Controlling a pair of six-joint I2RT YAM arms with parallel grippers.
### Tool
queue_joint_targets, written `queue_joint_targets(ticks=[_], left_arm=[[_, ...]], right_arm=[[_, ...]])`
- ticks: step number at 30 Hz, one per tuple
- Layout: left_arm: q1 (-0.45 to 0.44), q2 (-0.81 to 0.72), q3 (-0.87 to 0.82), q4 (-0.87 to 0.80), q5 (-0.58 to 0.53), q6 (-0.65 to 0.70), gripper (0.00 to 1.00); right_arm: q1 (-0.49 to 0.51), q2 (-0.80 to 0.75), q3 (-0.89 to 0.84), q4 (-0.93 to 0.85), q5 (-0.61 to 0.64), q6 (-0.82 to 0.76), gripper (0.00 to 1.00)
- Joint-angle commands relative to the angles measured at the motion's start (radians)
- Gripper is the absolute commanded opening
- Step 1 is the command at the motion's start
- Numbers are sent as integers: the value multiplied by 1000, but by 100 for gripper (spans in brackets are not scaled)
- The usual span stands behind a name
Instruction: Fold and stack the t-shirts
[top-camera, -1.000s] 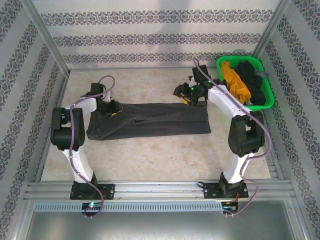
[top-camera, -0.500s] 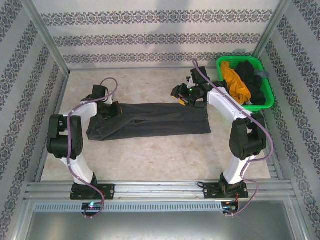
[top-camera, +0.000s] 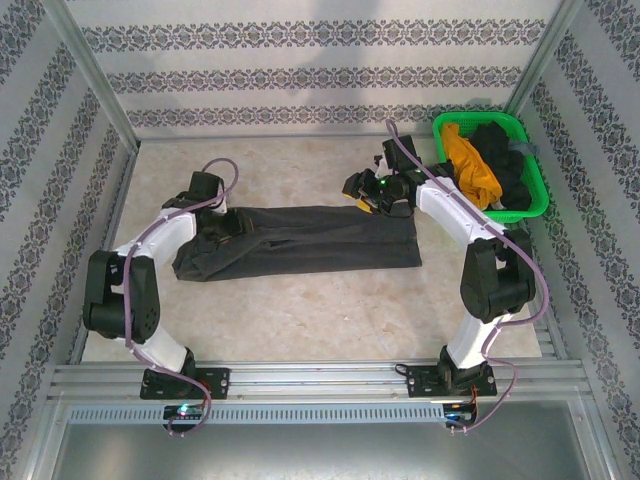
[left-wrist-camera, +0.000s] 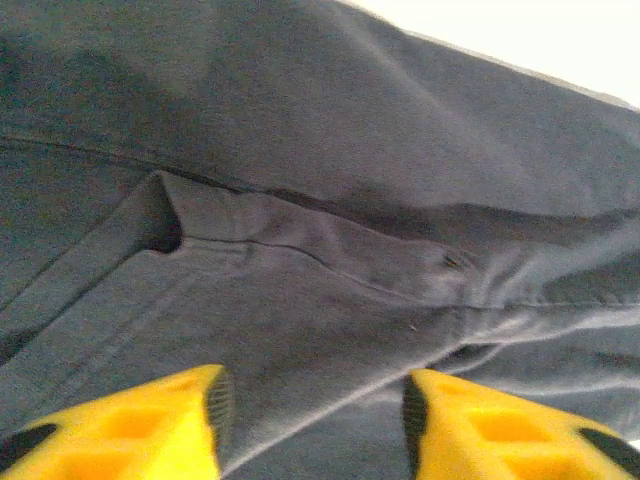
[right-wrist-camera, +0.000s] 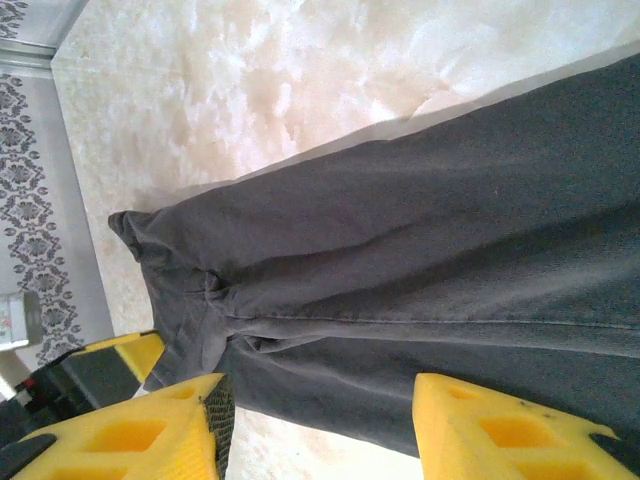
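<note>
Left gripper (left-wrist-camera: 312, 412) seemingly farther onto t-shirt (top-camera: 320, 245)

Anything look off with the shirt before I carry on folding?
The charcoal t-shirt lies in a long strip, but its left end is bunched and creased rather than flat. Nothing looks spilled or torn.

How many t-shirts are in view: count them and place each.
3. The charcoal t-shirt lies flat on the table; the mustard t-shirt and the black t-shirt sit in the green basket, which may hide more.
</note>
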Motion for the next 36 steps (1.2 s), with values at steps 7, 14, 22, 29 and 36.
queue_joint_targets(ticks=[7,14,22,29,36], left_arm=[[81,198,121,19,55,163,44],[67,221,120,18,72,161,33],[44,205,109,-12,37,159,16],[25,135,75,-37,-8,137,0],[-42,2,-3,-68,-38,47,0]], right_arm=[[27,-71,-66,25,-39,-18,52],[26,-74,-75,31,-24,-4,52],[26,-40,-54,50,-30,15,51],[26,-37,-36,56,-30,20,51],[25,-59,-44,50,-30,18,51]])
